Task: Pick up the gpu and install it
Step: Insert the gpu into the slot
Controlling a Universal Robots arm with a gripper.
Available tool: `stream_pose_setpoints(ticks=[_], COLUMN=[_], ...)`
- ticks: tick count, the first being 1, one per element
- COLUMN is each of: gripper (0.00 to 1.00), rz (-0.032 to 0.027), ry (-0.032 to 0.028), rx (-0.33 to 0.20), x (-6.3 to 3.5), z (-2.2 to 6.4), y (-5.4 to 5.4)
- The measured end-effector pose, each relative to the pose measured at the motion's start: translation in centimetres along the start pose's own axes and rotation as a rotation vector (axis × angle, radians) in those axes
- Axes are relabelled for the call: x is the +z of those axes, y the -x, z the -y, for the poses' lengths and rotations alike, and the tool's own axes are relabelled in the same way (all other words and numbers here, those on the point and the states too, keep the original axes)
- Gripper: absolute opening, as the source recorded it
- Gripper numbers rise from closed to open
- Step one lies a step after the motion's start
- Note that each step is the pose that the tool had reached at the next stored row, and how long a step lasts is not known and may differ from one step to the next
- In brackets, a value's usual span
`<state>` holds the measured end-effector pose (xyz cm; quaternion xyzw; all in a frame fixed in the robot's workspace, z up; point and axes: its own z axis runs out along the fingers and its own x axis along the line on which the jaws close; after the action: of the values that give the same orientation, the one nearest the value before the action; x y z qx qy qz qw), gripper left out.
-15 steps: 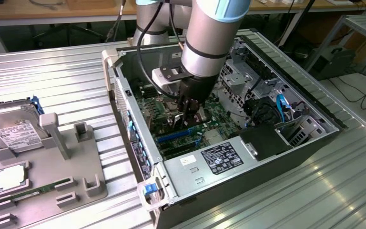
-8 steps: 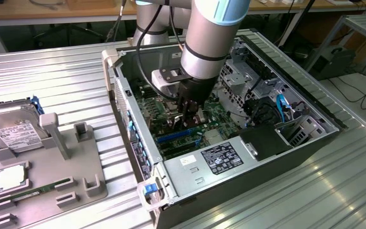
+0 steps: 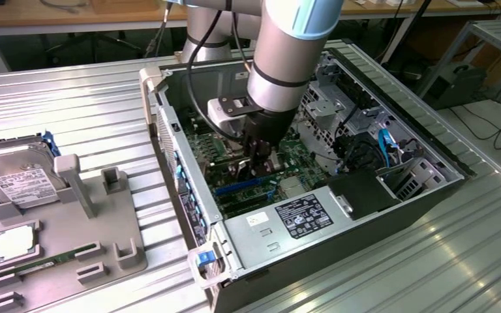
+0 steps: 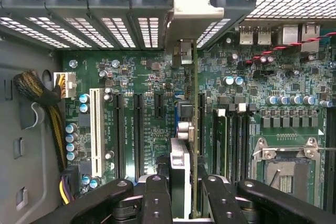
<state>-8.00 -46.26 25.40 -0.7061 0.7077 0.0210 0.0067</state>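
My gripper (image 3: 258,163) reaches down into the open computer case (image 3: 181,163) and is shut on the gpu (image 3: 235,171), a dark card held on edge above the green motherboard (image 3: 299,163). In the wrist view the gpu (image 4: 195,129) shows edge-on as a thin line between my black fingers (image 4: 157,198). It runs along a black expansion slot (image 4: 201,124). Its silver bracket (image 4: 191,9) stands against the case's rear slot openings. I cannot tell whether the card's edge sits in the slot.
Two more black slots (image 4: 139,135) and a white slot (image 4: 95,129) lie beside the card, the CPU socket (image 4: 286,166) on its other side. Cables (image 4: 42,98) hang at the case wall. Outside, a grey fixture (image 3: 68,222) holds a hard drive (image 3: 15,179) and memory stick (image 3: 46,264).
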Motion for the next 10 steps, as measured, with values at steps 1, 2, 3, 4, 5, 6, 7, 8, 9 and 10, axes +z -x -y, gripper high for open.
stream_pose_setpoints(ticks=[1,2,3,4,5,6,7,8,9,10], gripper=[0.28,0.28,0.28,0.28,0.28,0.28,0.28,0.28,0.28,0.28], rz=[0.0,-0.0001,0.0,0.0,-0.0002,-0.0002,-0.0001,0.0,-0.0001,-0.0001], ry=[0.0,0.0,0.0,0.0,0.0001,0.0001,0.0001,0.0,0.0,0.0001], rx=[0.0,0.0,0.0,0.0,0.0,0.0,0.0,0.0,0.0,0.0], x=[0.05,0.09,0.15,0.21,0.24,0.27,0.31,0.33,0.35,0.37], z=[-0.04,-0.06,-0.08,-0.08,-0.08,-0.09,-0.14,-0.17,-0.18,-0.18], y=[-0.01,-0.01,-0.01,-0.01,-0.03,-0.03,-0.03,-0.03,-0.04,-0.04])
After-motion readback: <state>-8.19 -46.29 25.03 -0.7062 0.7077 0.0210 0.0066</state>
